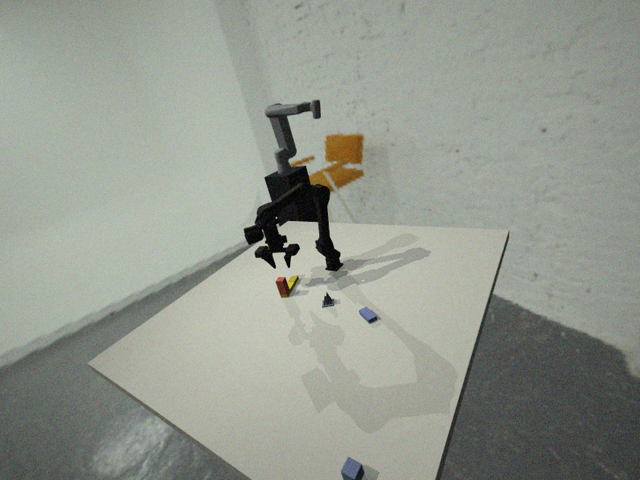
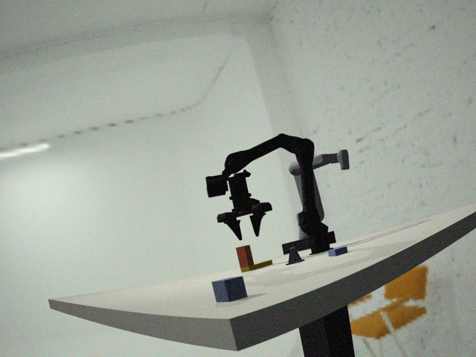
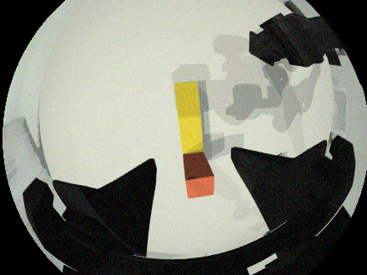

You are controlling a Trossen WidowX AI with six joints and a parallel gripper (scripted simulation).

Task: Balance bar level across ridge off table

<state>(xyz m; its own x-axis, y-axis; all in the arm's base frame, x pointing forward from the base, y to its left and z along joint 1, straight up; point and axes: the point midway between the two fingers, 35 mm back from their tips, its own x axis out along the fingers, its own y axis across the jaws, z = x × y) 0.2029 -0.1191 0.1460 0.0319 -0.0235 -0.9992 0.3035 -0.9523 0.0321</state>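
Yellow bar (image 3: 190, 112) flat on table (image 3: 104, 104) — red block on near end, btwn claw (image 3: 193, 159) tips in view.

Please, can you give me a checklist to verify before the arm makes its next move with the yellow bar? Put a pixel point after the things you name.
1. Claw (image 1: 281, 267) (image 2: 249, 237) (image 3: 193, 159) open and without load: ok.
2. Yellow bar (image 1: 293, 283) (image 2: 263, 264) (image 3: 189, 117) lying flat: ok.
3. Red block (image 1: 281, 287) (image 2: 244, 257) (image 3: 200, 187) upright at one bar end: ok.
4. Dark ridge (image 1: 327, 301) (image 2: 294, 257) with nothing on top: ok.
5. Claw low enough to grip: not ok, it is above the block.
6. Bar's balance point known: cannot tell.
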